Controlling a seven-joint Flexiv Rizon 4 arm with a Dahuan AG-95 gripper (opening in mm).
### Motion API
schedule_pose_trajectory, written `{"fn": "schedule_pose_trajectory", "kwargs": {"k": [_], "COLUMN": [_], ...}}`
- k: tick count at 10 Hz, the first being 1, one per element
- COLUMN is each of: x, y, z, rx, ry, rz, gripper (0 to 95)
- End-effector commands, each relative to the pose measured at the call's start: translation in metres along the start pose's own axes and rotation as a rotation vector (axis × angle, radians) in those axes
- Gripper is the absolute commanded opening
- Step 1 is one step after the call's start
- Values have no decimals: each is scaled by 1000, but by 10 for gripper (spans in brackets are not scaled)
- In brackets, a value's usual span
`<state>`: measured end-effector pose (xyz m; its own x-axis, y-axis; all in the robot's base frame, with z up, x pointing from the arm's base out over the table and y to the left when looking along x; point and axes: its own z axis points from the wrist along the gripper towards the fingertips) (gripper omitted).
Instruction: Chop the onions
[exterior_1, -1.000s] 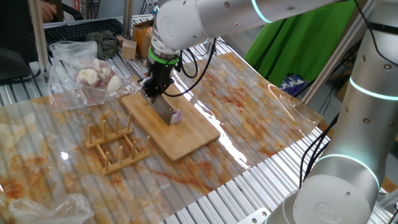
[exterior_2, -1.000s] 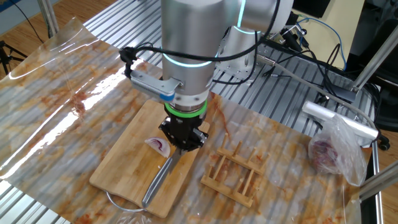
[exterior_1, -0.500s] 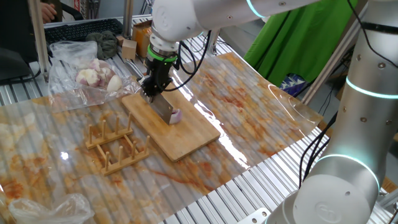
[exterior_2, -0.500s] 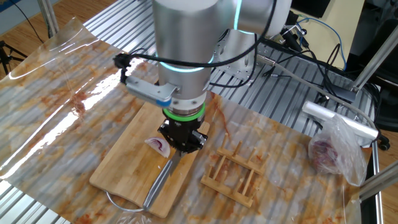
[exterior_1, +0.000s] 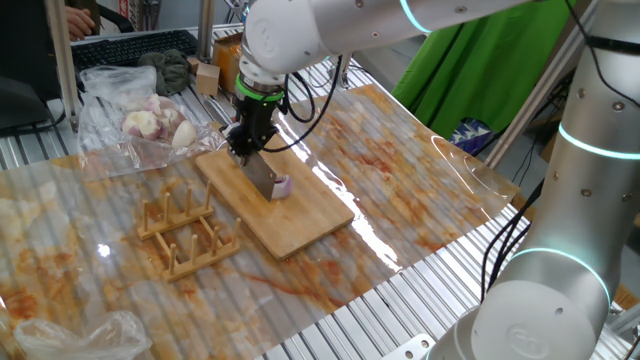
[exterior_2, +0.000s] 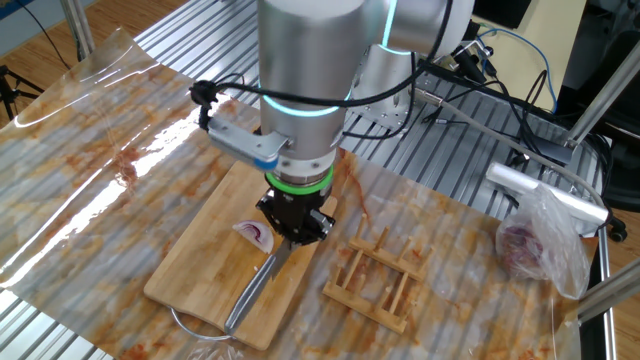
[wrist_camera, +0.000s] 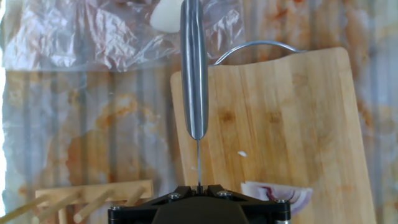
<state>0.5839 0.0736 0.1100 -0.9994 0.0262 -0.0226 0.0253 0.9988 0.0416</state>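
We keep the tool (exterior_2: 294, 226) clamped on the steel knife (wrist_camera: 194, 74), blade edge down, just beside the small pale, purple-edged onion wedge (exterior_2: 254, 235) lying on the rectangular bamboo board (wrist_camera: 292, 124). To cut well, we should bring the blade squarely over the wedge and press straight down. The board leaves room on both sides, but the wooden peg rack (exterior_2: 378, 276) stands near and the clear plastic bag of peeled bulbs (exterior_1: 135, 118) lies beyond.

A green cloth (exterior_1: 480, 70) hangs behind the ribbed metal table (exterior_1: 400, 300), which a stained clear sheet (exterior_1: 400, 170) covers.
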Motion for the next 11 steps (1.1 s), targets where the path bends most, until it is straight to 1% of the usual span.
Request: {"fn": "schedule_pose_trajectory", "kwargs": {"k": [1, 2, 3, 5, 6, 8, 11], "x": [2, 2, 2, 4, 4, 2, 3], "y": [-1, -1, -1, -25, -30, -52, -68], "z": [-1, -1, -1, 1, 2, 8, 13], "rx": [22, 20, 10, 4, 4, 1, 1], "ry": [3, 6, 5, -1, -3, -14, -23], "rz": [25, 6, -22, -77, -87, -112, -123], "gripper": [0, 0, 0, 0, 0, 0, 0]}}
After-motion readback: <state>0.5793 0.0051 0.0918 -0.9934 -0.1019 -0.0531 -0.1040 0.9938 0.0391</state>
